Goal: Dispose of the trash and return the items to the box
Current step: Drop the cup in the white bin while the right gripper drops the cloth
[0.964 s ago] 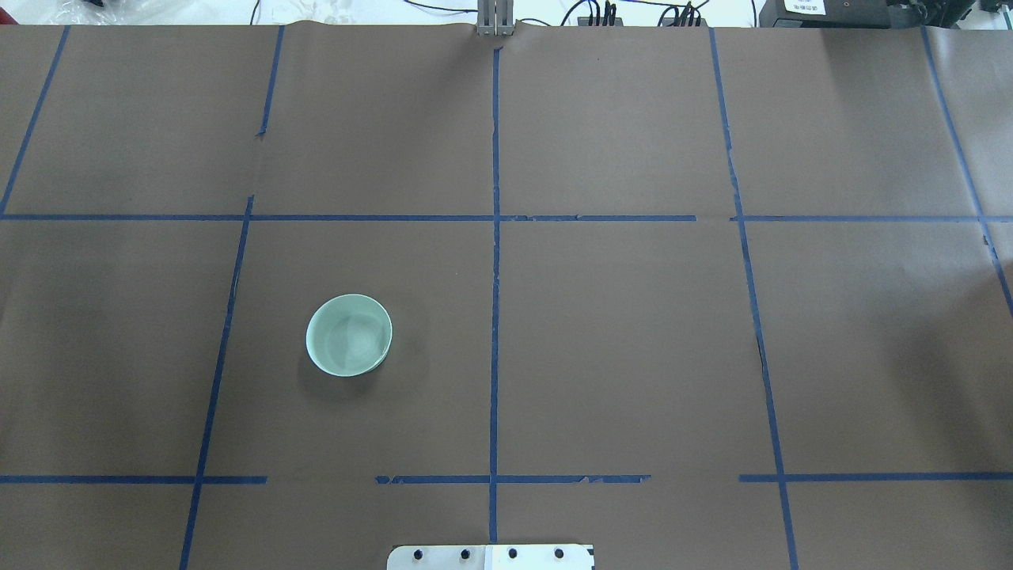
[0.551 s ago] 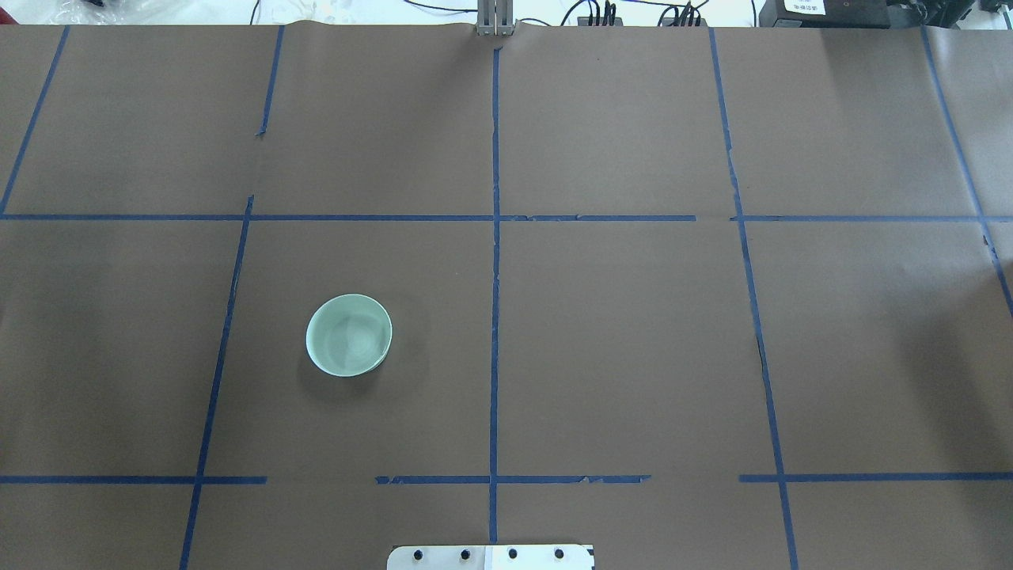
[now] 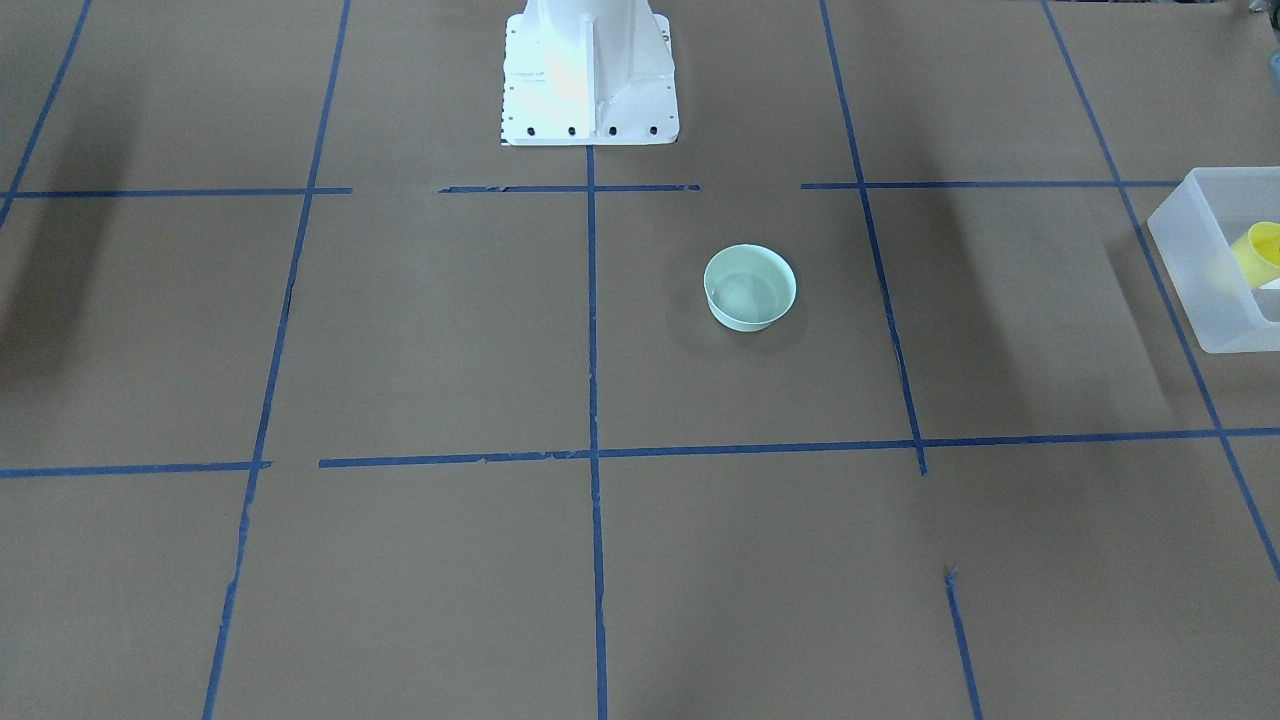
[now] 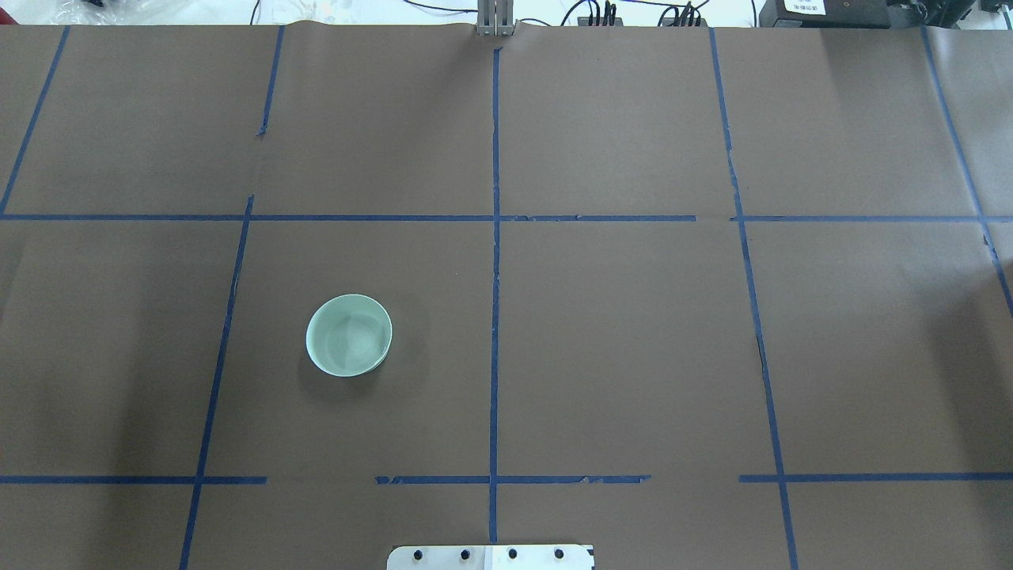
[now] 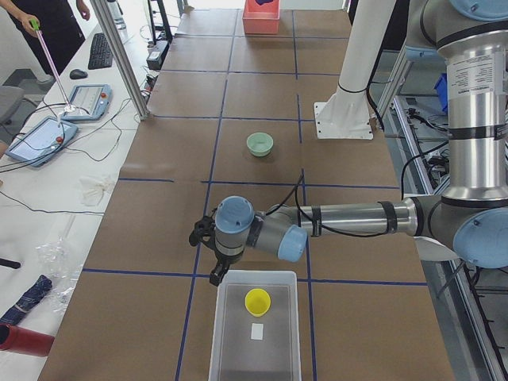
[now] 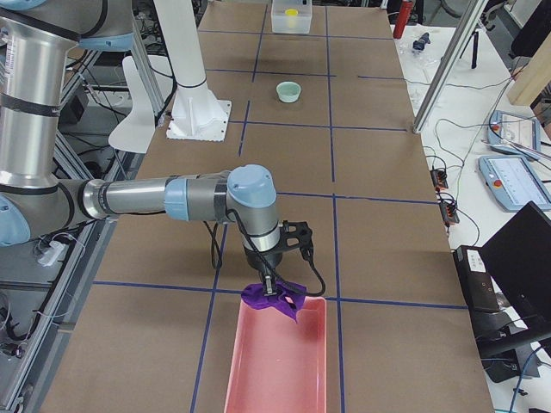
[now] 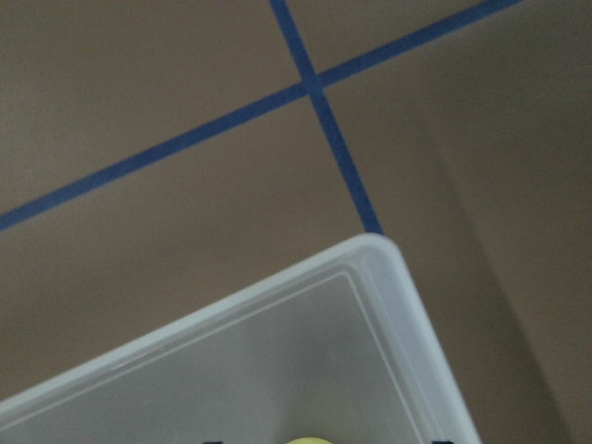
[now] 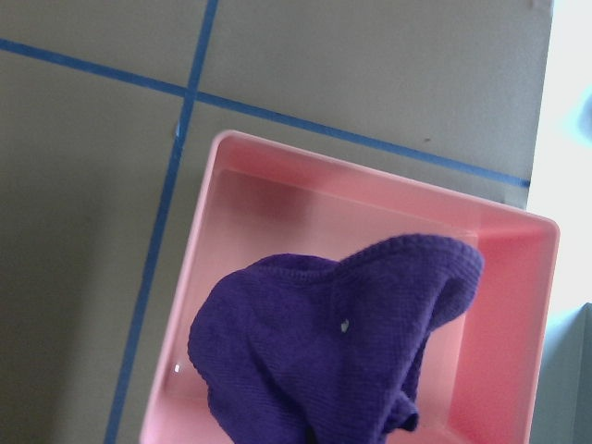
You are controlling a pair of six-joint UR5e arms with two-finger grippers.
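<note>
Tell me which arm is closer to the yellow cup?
Left. The left fingers hang at a corner of the frosted bin holding the yellow cup; the right fingers are at the opposite end, over a pink tray with a purple cloth.

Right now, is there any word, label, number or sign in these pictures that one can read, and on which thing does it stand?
No text is readable in any view.
white label on the black device, far table edge: print too small to read.
white slip on the floor of the box, near the yellow cup: no print can be made out.
operator tablets: screens too blurred to read.
</note>
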